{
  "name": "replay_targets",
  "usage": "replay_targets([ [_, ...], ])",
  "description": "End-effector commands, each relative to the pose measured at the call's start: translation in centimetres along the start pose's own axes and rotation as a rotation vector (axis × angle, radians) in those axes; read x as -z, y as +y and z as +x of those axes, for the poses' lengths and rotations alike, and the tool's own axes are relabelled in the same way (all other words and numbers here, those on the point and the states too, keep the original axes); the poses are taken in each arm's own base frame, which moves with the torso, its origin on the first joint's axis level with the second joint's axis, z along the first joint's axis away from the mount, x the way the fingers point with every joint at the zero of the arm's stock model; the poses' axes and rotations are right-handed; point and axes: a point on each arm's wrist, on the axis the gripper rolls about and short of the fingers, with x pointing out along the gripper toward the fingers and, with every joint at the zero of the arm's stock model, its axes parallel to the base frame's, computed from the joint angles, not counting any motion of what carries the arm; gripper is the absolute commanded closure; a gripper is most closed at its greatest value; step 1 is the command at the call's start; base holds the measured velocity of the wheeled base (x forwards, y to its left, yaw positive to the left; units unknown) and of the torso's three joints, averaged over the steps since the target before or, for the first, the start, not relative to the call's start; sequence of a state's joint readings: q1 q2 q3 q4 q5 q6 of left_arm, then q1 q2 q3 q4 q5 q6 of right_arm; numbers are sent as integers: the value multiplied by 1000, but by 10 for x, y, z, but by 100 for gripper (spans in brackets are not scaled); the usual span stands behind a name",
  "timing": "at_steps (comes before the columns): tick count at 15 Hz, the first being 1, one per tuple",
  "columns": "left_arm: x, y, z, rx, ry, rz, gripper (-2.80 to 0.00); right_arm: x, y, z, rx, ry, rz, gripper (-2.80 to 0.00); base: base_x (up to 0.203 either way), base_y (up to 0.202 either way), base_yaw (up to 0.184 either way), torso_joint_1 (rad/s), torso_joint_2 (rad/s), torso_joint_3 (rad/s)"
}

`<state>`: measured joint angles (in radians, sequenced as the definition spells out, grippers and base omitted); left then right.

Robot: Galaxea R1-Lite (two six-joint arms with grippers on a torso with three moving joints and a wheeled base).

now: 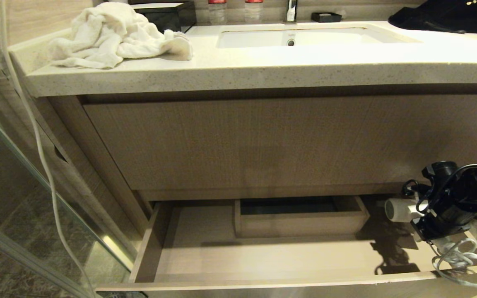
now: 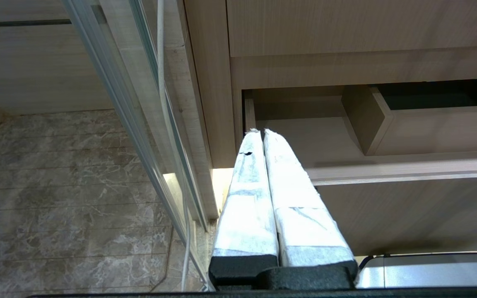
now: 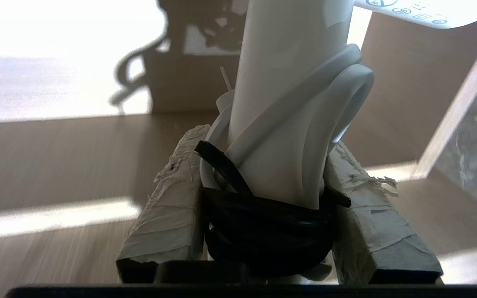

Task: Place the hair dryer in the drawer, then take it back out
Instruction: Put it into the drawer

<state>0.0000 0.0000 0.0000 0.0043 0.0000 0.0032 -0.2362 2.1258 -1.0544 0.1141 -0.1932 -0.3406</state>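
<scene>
The drawer (image 1: 263,256) is pulled out at the bottom of the vanity, its pale wood floor bare. At its right end my right gripper (image 1: 433,225) is shut on the white hair dryer (image 1: 400,209). The barrel points left, and the white cord (image 1: 464,265) dangles in loops over the drawer's front right corner. In the right wrist view the taped fingers (image 3: 168,207) clamp the hair dryer's handle (image 3: 288,103) where the black strap (image 3: 263,223) wraps it, above the drawer floor (image 3: 56,157). My left gripper (image 2: 262,132) is parked low at the left, shut and empty, facing the drawer's left end (image 2: 304,136).
A small inner wooden box (image 1: 300,221) sits at the drawer's back middle. A taller wood-grain front (image 1: 263,140) overhangs the drawer. On the counter lie a white towel (image 1: 114,35), a sink (image 1: 304,37) and a black bag (image 1: 449,16). A white cable (image 1: 35,136) hangs by the glass panel at left.
</scene>
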Motion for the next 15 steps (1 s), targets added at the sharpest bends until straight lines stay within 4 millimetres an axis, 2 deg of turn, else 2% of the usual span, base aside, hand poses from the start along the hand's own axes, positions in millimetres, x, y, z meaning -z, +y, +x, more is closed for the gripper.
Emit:
replay_targets([
  [1,0,0,0,0,2,0,0,-2,2,13,-5,22,-7,0,0,0,0,0,0,0],
  [9,0,0,0,0,3,0,0,-21,0,54,13,-18,11,0,0,0,0,0,0,0],
  [15,0,0,0,0,3,0,0,-29,1,72,23,-47,12,0,0,0,0,0,0,0],
])
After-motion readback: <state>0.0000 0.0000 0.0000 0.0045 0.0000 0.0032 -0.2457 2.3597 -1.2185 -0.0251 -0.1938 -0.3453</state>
